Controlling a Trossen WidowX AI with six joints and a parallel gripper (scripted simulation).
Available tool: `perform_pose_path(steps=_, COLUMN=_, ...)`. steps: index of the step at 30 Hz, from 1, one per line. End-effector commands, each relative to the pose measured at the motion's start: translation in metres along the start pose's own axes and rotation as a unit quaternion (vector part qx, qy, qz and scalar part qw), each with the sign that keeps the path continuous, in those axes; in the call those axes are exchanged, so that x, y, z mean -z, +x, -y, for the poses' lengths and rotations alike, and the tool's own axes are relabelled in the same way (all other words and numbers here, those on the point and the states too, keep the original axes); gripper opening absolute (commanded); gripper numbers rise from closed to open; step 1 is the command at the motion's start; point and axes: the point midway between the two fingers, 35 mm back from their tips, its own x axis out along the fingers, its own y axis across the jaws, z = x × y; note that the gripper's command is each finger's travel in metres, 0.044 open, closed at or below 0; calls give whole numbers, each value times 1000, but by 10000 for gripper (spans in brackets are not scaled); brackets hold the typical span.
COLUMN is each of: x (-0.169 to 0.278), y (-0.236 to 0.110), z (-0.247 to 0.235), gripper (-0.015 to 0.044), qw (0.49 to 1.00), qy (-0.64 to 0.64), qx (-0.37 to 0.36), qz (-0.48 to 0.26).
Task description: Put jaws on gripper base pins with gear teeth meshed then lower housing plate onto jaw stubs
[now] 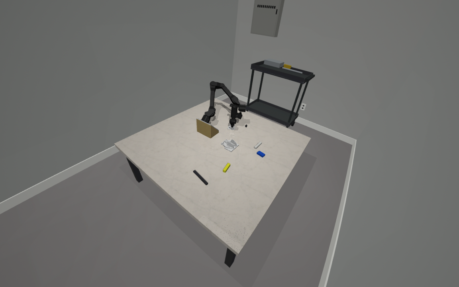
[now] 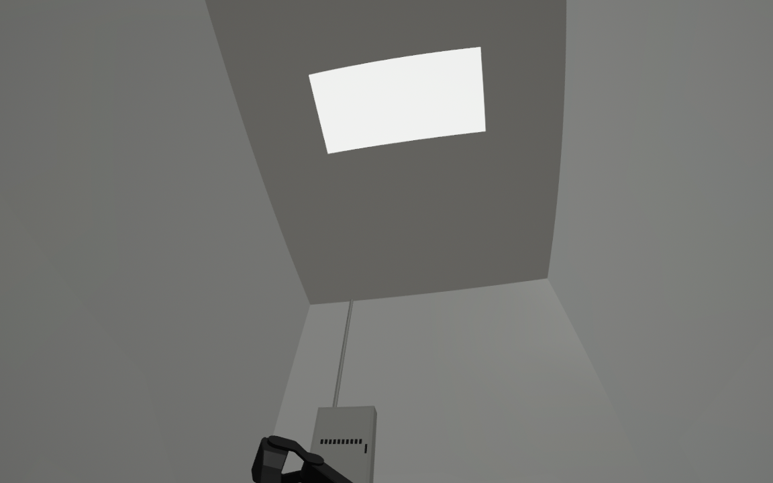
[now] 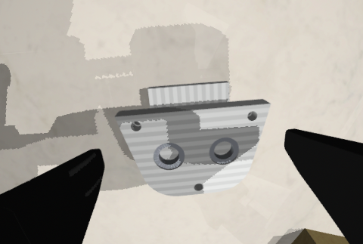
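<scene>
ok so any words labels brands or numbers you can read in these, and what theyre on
There are none to read: no word, label, brand, number or sign shows on any thing.
The wall box bears only dark slots.
The metal plate shows just holes and stripes.
The blue block is too small to tell.
</scene>
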Motion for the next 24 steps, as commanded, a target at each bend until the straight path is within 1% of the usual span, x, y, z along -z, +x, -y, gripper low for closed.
perform_pose_path(steps=1, x=1, y=2, z=1, gripper=440, qw=1000, qy=4, qx=1, qz=-2)
perform_pose_path(steps=24, x=2, y=32, z=1, gripper=440, qw=1000, qy=4, qx=1, qz=-2)
